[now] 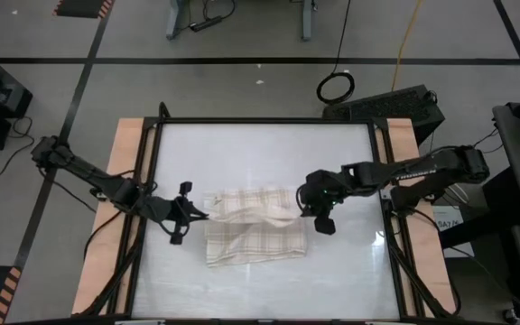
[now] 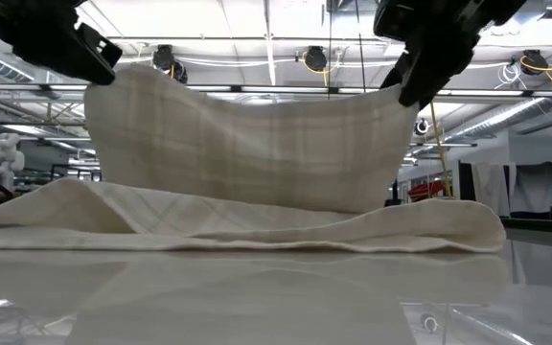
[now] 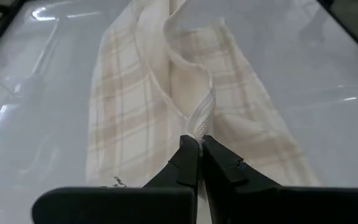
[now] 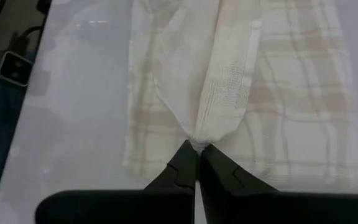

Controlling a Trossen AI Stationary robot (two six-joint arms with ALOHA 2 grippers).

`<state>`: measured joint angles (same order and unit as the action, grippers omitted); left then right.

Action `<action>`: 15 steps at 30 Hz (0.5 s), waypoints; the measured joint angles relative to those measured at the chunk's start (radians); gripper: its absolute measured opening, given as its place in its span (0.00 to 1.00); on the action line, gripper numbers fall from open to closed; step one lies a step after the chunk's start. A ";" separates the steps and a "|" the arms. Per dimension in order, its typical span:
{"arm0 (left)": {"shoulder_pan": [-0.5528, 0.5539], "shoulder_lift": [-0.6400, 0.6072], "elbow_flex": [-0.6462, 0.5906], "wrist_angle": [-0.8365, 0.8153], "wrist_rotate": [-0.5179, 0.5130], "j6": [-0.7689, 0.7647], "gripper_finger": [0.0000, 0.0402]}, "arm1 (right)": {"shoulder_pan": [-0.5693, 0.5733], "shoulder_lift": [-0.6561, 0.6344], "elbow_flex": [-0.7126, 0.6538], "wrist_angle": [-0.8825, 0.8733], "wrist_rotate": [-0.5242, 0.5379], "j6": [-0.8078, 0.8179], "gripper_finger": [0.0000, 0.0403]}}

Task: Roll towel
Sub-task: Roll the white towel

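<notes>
My left gripper (image 3: 199, 144) pinches a corner of the plaid towel (image 3: 135, 106) — lifted, folds draping down to the white table (image 3: 36, 81).

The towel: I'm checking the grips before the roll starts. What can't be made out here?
- Towel tag: not made out in any view.
- Far edge on the table: in the low view, hidden behind the lifted fold.
- Left tool and right tool: pinched corners are bunched, so grip depth is unclear.

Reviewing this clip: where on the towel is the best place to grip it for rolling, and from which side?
At the two corners of one edge, each arm coming from its own side. The towel is limp, and the left gripper and right gripper pinching those corners lift that edge as a slack flap.
</notes>
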<state>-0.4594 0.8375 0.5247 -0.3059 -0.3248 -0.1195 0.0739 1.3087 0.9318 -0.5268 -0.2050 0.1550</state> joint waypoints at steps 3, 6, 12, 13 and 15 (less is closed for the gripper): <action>-0.025 0.000 0.000 0.000 0.004 -0.032 0.03 | 0.035 0.000 0.000 -0.001 0.001 0.020 0.00; -0.048 0.004 0.000 -0.001 0.006 -0.050 0.03 | 0.068 0.000 0.000 -0.001 0.026 0.038 0.00; -0.079 0.037 0.000 -0.002 0.017 -0.060 0.03 | 0.114 0.000 0.000 0.004 0.057 0.047 0.00; -0.080 0.042 0.000 -0.001 0.017 -0.060 0.03 | 0.120 0.000 0.000 0.012 0.057 0.047 0.00; -0.081 0.054 0.000 -0.001 0.017 -0.060 0.03 | 0.132 0.000 0.000 0.036 0.057 0.052 0.00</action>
<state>-0.5400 0.8914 0.5247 -0.3073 -0.3077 -0.1795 0.2062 1.3090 0.9318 -0.4904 -0.1478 0.2075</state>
